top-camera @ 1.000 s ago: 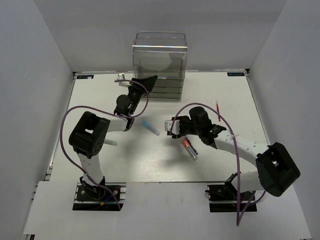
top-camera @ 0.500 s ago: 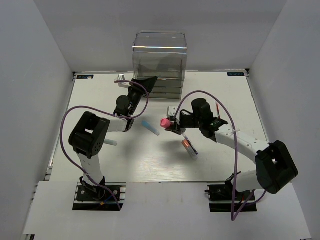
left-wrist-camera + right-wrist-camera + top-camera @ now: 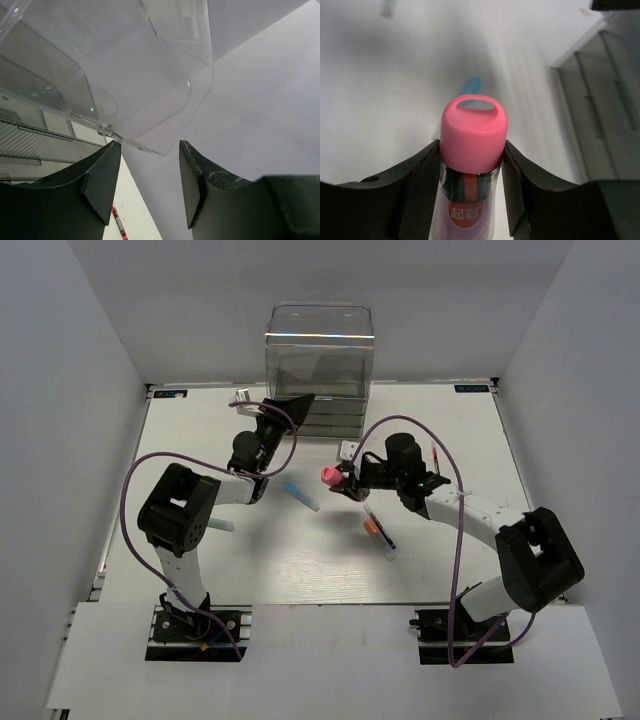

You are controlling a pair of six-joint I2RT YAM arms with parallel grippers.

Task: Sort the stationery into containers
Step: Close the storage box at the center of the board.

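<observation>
Well in front of the clear drawer box (image 3: 320, 360), the mint-green bar (image 3: 222, 526) is lying beside my left arm's shoulder. The orange-tipped clear pen (image 3: 372, 528) and a thin dark pen (image 3: 383, 530) are lying together under my right forearm. A little closer to the box, the blue-capped white marker (image 3: 300, 495) is resting at a slant. My right arm is bending at the elbow and reaching leftward in front of the box. Its right gripper (image 3: 345, 480) is pinching the stubby pink tube (image 3: 474, 131) by its body, with the cap poking out past the fingertips. My left arm is stretching far forward, and its left gripper (image 3: 150, 170) is hanging spread and empty just at the box's left front corner, fingertips beside the clear wall.
</observation>
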